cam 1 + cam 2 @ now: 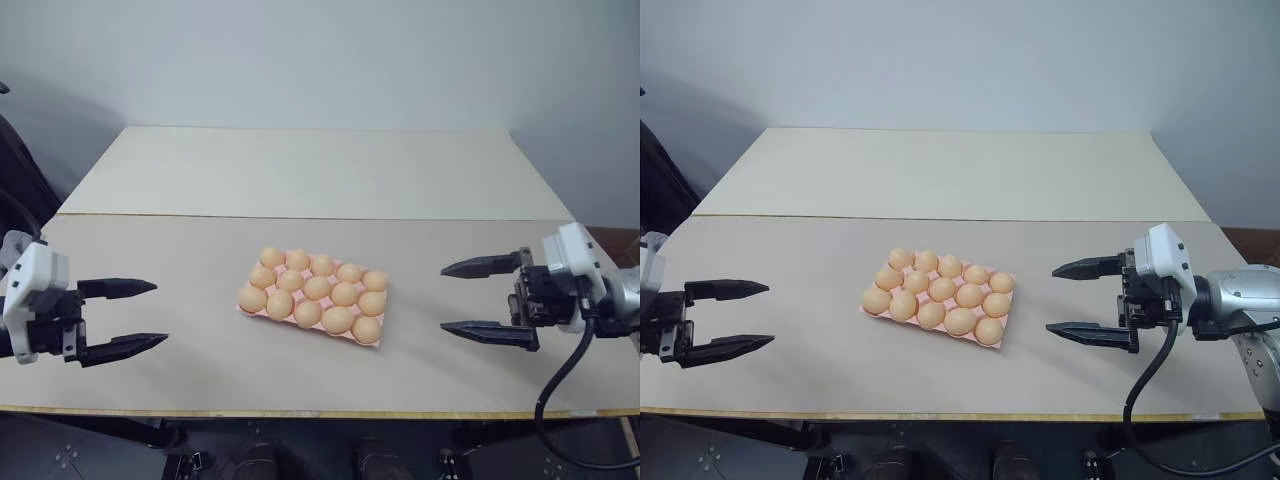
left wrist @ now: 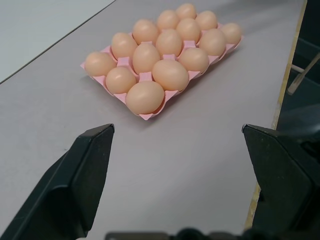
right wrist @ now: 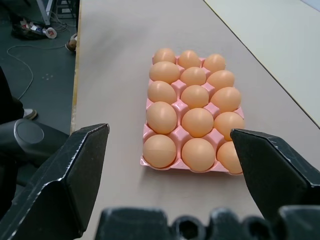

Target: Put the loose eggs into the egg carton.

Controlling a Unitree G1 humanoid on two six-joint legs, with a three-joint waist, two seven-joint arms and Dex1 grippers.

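Eggs [image 1: 317, 288] fill the pink carton [image 1: 246, 310] on a beige table [image 1: 180, 260]; both hands' fingers spread apart.

There is one pink egg carton [image 1: 262, 311], lying near the middle of the frame in the head views. It has fifteen cups, three rows of five, and each cup holds an egg, so the eggs [image 1: 317, 288] number fifteen. No egg lies loose on the surface around the carton. There are two tables: one grey-beige table [image 1: 150, 260] in the lower half of the frame, on which the carton lies, and one paler table [image 1: 300, 170] butted against it in the upper half. Two grippers show, the left gripper [image 1: 122, 318] at the lower left and the right gripper [image 1: 482, 299] at the right, each with two black fingers.
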